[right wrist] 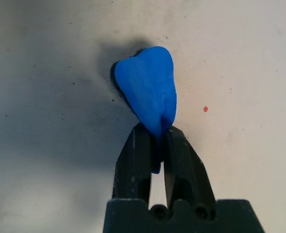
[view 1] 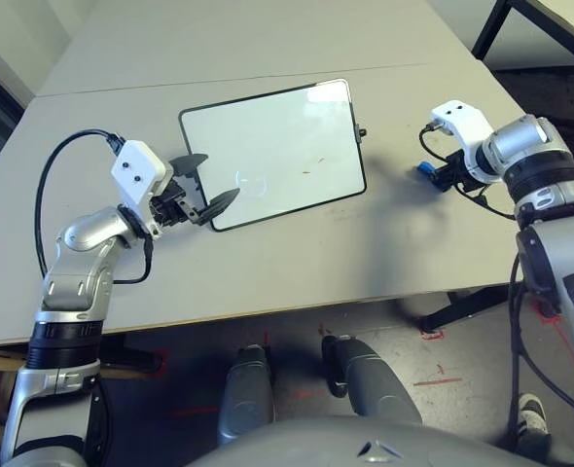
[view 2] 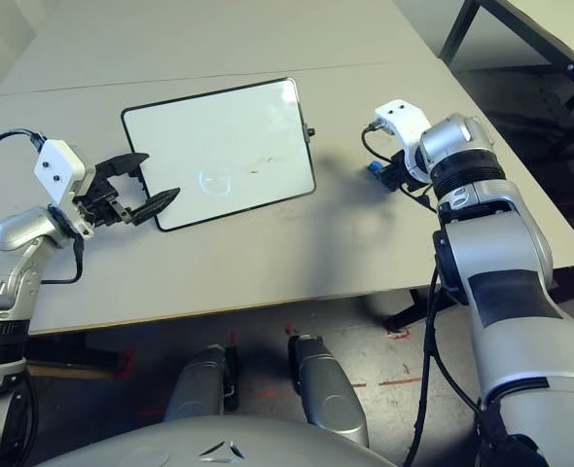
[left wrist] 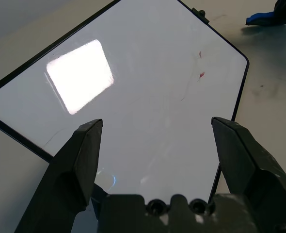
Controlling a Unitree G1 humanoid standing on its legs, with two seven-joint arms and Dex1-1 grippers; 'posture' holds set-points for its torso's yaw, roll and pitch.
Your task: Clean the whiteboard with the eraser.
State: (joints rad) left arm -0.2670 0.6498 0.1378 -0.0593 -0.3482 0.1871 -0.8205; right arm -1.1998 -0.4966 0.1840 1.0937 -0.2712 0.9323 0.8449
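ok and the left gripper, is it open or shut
Open: the left gripper's two fingers stand wide apart, nothing between them, above the whiteboard's left edge

The bench (view 1: 268,265) was pale grey, and a thin seam (view 1: 170,85) crossed it beyond the whiteboard (view 1: 277,146). The whiteboard lay flat, at a slant to the bench's near edge, with small red marks (left wrist: 201,74) on its surface. Dark specks and a red spot (right wrist: 205,109) dotted the bench top.
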